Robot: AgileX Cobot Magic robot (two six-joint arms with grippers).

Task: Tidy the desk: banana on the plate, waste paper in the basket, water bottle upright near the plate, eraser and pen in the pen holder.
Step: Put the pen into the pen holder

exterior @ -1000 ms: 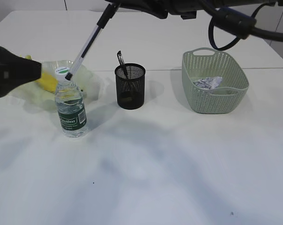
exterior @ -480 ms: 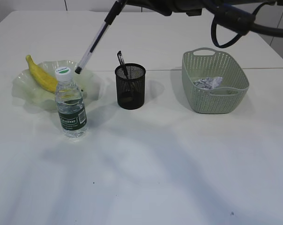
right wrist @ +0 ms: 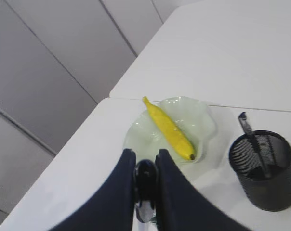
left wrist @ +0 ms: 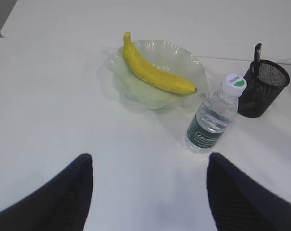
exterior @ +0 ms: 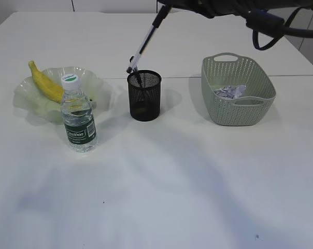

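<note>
above the black mesh pen holder (exterior: 144, 95) my right gripper (right wrist: 146, 179) is pinched tight on a pen (exterior: 145, 41), held at a slant with its lower tip just over the rim. my left gripper (left wrist: 148, 192) hangs wide apart, holding nothing. the banana (exterior: 44, 82) lies on the plate (exterior: 27, 96), the water bottle (exterior: 79, 115) stands upright beside it, and crumpled paper (exterior: 230, 92) sits in the basket (exterior: 237, 112).

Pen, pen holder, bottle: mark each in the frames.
pen (exterior: 144, 44), exterior view, mid-barrel above the holder.
pen holder (exterior: 144, 98), exterior view, front mesh wall.
bottle (left wrist: 214, 115), left wrist view, clear body above the label.
</note>
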